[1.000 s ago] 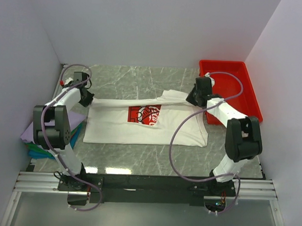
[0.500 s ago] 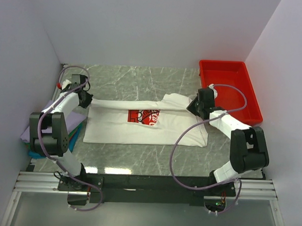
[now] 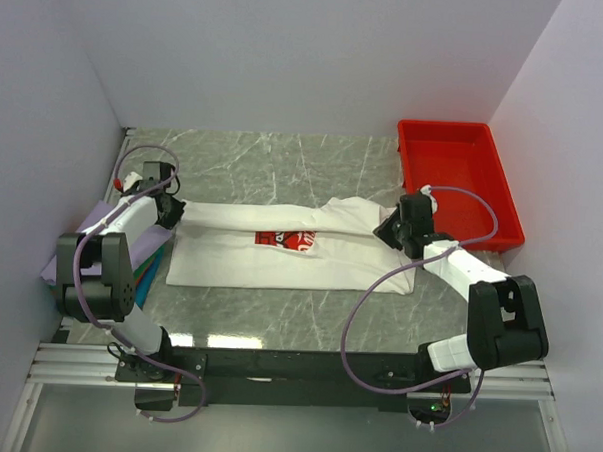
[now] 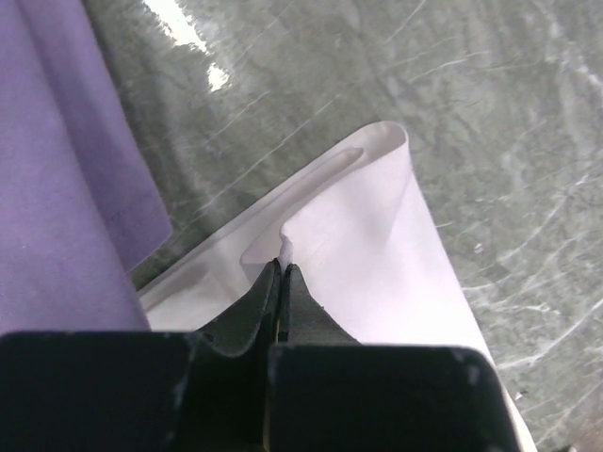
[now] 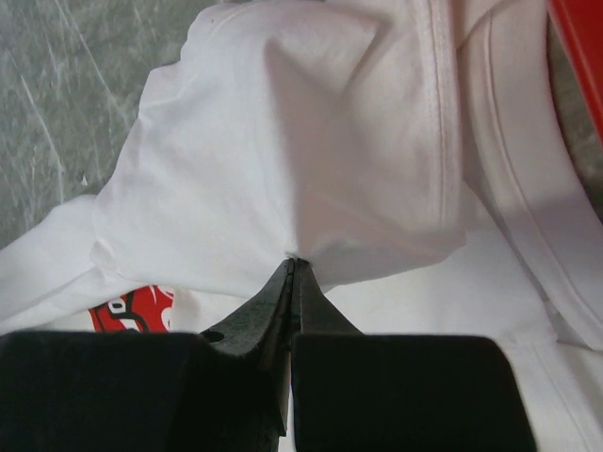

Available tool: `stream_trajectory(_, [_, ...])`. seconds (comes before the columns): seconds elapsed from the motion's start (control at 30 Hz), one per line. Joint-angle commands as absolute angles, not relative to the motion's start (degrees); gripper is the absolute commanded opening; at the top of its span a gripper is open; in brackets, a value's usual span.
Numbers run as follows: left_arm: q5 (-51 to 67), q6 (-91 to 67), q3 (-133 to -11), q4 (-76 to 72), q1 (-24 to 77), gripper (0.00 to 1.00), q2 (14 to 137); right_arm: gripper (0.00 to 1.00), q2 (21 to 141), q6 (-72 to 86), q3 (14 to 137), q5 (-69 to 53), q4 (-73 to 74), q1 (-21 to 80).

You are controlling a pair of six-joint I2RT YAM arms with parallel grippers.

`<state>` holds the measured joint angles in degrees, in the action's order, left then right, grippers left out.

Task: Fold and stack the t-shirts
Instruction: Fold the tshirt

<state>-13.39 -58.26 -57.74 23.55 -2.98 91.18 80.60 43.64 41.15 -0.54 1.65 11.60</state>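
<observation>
Editor: Shirt first. Where does it lie?

Photographer: Across the middle of the marble table (image 3: 274, 160), the white t-shirt (image 3: 290, 261) lies stretched left to right. Its far part is folded over toward the near edge, so only a strip of the red print (image 3: 288, 240) shows below the fold.

Editor: Arms?

Photographer: One at each end. The left gripper (image 3: 172, 212) sits low at the shirt's left end, and the right gripper (image 3: 389, 230) at its right end, by the bunched sleeve. Both have their fingers pressed tight together on a thin pinch of white cloth (each wrist camera shows the black tips meeting, with fabric coming out from between them).

Editor: Is the cloth lifted?

Photographer: At the pinches, a little. On the left the fabric rises in a small peak to the fingertips. On the right a rounded bulge of cloth spreads out from the grip, over the flat layer with the print. The rest lies on the table.

Editor: Surroundings?

Photographer: A red tray (image 3: 454, 178) in the far right corner, near the shirt's right end; whether the two touch cannot be told. Against the left wall, just beside the left arm, a folded lavender shirt (image 3: 86, 242) lies on top of green and blue cloth (image 3: 152, 268), of which only the edges show. The white shirt's left end lies just beside that pile.
</observation>
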Motion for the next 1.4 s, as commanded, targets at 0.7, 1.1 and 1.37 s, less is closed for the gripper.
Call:
stream_trajectory(0.7, [-11.87, -58.98, -50.71, 19.25, -3.60, 0.23, 85.52, 0.26, 76.82, 41.75, 35.86, -6.76, -2.02, 11.43])
stream_trajectory(1.1, [-11.25, -49.85, -63.25, 21.36, 7.89, 0.71, 83.93, 0.56, 80.83, 37.35, 50.95, -2.81, 9.23, 9.67])
stream_trajectory(1.37, [-3.79, -44.57, -76.27, 16.96, 22.12, 0.70, 99.56, 0.55, 93.69, 37.18, 60.20, -6.07, 11.34, 5.01])
